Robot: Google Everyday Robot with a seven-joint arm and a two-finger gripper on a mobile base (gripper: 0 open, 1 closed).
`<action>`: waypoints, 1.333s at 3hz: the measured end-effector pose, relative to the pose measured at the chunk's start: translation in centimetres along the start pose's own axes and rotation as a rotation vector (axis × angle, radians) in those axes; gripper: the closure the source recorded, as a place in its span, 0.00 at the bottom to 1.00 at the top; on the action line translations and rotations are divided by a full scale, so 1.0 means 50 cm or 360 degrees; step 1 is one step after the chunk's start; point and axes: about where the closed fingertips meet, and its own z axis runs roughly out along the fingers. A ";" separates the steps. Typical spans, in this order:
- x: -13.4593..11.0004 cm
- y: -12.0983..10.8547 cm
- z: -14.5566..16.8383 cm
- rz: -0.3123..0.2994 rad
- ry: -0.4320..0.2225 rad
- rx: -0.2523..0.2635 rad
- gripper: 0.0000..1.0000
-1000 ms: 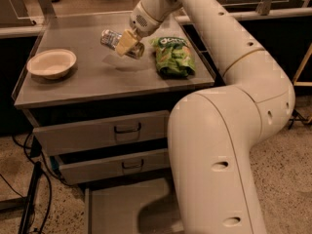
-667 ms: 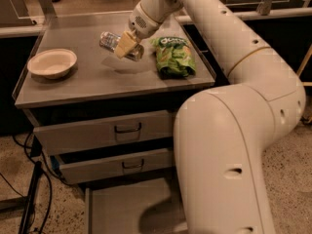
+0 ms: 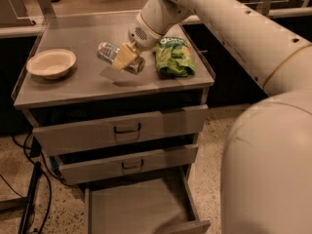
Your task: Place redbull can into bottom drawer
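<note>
Since a second earlier the pincer [image 3: 126, 58] had carried the can [image 3: 105, 51] forward, nearer the front edge of the surface [image 3: 87, 89]; the bulky near link of the arm [image 3: 273, 169] had swung to the right, uncovering more of the drawer [image 3: 136, 204]; the bowl [image 3: 51, 62] and the bag [image 3: 173, 56] had kept their places.

The pincer was pinching the can about its middle, yellowish fingers [image 3: 122, 60] wrapped across the body; the can hung lying over on its side, tilted, one end pointing left toward the bowl and the other toward the bag. A shadow lay on the surface beneath it, so it looked lifted free rather than resting; the grip at mid-length probably kept it balanced during the carry. The drawer stood pulled out at the foot of the cabinet, under two shut handled drawers, likely left open so that the can could be lowered straight in; the can was well apart from it, up above the surface.

The can looked slim and shiny, silvery with bluish marks; its left end caught the light, and the fingers hid much of its middle.
</note>
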 end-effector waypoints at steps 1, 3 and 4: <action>0.024 0.015 0.030 0.0007 0.0055 -0.0039 1.00; 0.049 0.070 0.017 0.0001 0.0070 -0.0019 1.00; 0.123 0.184 0.021 0.0071 0.0045 -0.0064 1.00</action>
